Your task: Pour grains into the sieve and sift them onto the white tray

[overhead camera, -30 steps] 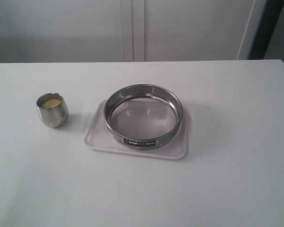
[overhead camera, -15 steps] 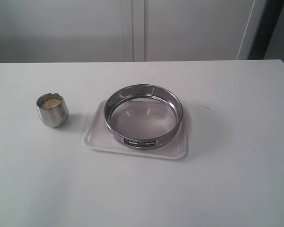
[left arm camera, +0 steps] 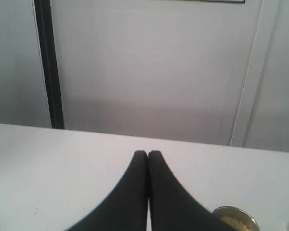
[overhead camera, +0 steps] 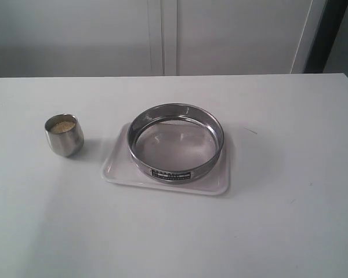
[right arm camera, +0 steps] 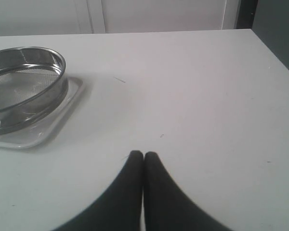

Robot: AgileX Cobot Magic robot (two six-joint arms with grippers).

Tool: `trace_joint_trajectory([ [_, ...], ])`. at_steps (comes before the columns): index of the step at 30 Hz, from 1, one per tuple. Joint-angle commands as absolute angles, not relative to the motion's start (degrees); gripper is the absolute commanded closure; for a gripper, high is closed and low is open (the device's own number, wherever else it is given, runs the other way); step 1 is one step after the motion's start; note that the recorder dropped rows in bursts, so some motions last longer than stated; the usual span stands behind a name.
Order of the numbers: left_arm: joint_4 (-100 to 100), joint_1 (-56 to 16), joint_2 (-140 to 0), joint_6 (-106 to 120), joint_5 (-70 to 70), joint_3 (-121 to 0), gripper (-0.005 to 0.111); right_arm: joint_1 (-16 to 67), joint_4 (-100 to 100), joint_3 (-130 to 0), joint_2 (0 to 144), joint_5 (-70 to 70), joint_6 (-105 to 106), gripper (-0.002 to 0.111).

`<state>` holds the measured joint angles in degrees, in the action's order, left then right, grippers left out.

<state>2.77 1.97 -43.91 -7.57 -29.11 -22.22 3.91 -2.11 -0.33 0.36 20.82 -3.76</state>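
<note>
The steel sieve (overhead camera: 175,142) sits on the white tray (overhead camera: 116,168) at the table's middle, its mesh bare and its dark label plate (overhead camera: 171,174) facing the front. Yellow grains (overhead camera: 62,126) fill a small steel cup (overhead camera: 64,135) to the left of the tray. Neither arm shows in the exterior view. In the left wrist view my left gripper (left arm camera: 148,153) is shut on nothing, with the cup's rim (left arm camera: 235,217) just beside it. My right gripper (right arm camera: 143,154) is shut and empty over bare table, off to the side of the sieve (right arm camera: 24,86) and tray (right arm camera: 48,132).
The white table (overhead camera: 278,220) reaches back to a pale wall with cabinet panels (overhead camera: 162,35). A dark upright strip (overhead camera: 327,35) stands at the far right behind the table. A thin stray fibre (overhead camera: 249,130) lies right of the tray.
</note>
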Motion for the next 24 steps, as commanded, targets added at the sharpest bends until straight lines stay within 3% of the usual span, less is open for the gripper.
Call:
trace_joint_trajectory([
  [1, -13.18, 2.04, -52.35, -15.12, -36.51, -22.47, 0.104, 4.00, -1.71, 0.00, 0.00, 20.12, -3.70, 0.108],
  [3, -27.96, 2.04, -57.31, -23.59, -44.33, -22.47, 0.088, 4.00, -1.71, 0.00, 0.00, 20.12, -3.70, 0.108],
  [7, -32.81, 2.04, -67.67, -26.03, -57.94, -22.63, 0.017, 4.00, -1.71, 0.00, 0.00, 20.12, -3.70, 0.108],
  [9, -32.66, 2.04, -70.90, -26.03, -58.42, -23.43, 0.001, 4.00, -1.71, 0.00, 0.00, 20.12, -3.70, 0.108],
  [24, -33.48, -0.05, -89.89, -28.26, -65.12, -32.77, 0.002, 4.00, -1.71, 0.00, 0.00, 20.12, -3.70, 0.108],
])
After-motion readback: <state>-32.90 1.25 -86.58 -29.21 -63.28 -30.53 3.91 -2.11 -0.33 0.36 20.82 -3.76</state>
